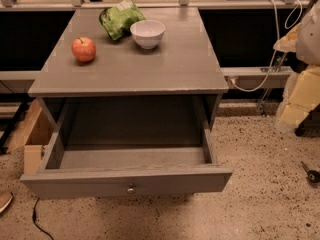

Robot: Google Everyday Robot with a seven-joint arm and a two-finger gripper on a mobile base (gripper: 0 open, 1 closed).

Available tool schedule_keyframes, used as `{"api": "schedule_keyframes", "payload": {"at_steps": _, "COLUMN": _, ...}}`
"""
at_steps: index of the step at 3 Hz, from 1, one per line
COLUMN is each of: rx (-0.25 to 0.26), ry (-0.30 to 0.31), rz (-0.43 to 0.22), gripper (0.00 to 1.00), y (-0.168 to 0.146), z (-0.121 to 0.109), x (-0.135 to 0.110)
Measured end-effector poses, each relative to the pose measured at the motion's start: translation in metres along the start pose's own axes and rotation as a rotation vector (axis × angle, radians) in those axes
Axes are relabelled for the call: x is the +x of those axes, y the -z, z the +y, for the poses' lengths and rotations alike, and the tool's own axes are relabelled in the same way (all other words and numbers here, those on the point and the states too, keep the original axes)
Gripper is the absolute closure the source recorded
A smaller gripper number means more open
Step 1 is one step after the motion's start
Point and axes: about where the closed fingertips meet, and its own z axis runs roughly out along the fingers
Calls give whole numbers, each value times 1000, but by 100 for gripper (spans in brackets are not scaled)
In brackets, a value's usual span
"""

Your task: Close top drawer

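Nearest to us is the speckled floor (260,204), with a dark cable (39,223) curling across it at the lower left. Just beyond stands the top drawer (125,181), pulled well out of the grey cabinet (212,106). Its flat front faces us with the small round knob (131,188) at the centre, and its grey bottom and side walls lie open to view under the cabinet's top.

To the left of the drawer, a cardboard box (31,134) sits on the floor against the cabinet's side. To the right, a small dark tool (311,174) lies on the floor, well apart from the drawer.

At the right edge we see the gripper (300,96) as a pale, yellowish shape, off to the side of the cabinet and touching neither the drawer nor the knob. It is open.

Farther back, on the counter (150,69), a red apple (83,49) stands at the left. A white bowl (147,33) sits near the middle, just beside a crumpled green bag (119,16) at the far edge. A white cable (270,69) hangs behind on the right.
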Motion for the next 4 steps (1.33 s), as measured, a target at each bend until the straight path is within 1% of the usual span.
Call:
{"api": "schedule_keyframes", "payload": {"at_steps": 1, "rx": 9, "ry": -3, "rz": -7, "gripper": 0, "y": 1, "z": 0, "x": 0}}
{"api": "schedule_keyframes", "payload": {"at_steps": 2, "rx": 0, "ry": -3, "rz": -27, "gripper": 0, "y": -1, "z": 4, "x": -1}}
{"api": "schedule_keyframes", "payload": {"at_steps": 3, "rx": -25, "ry": -8, "rz": -53, "gripper": 0, "y": -10, "z": 9, "x": -5}}
{"api": "schedule_keyframes", "payload": {"at_steps": 4, "rx": -70, "ry": -37, "rz": -56, "gripper": 0, "y": -37, "z": 23, "x": -6}}
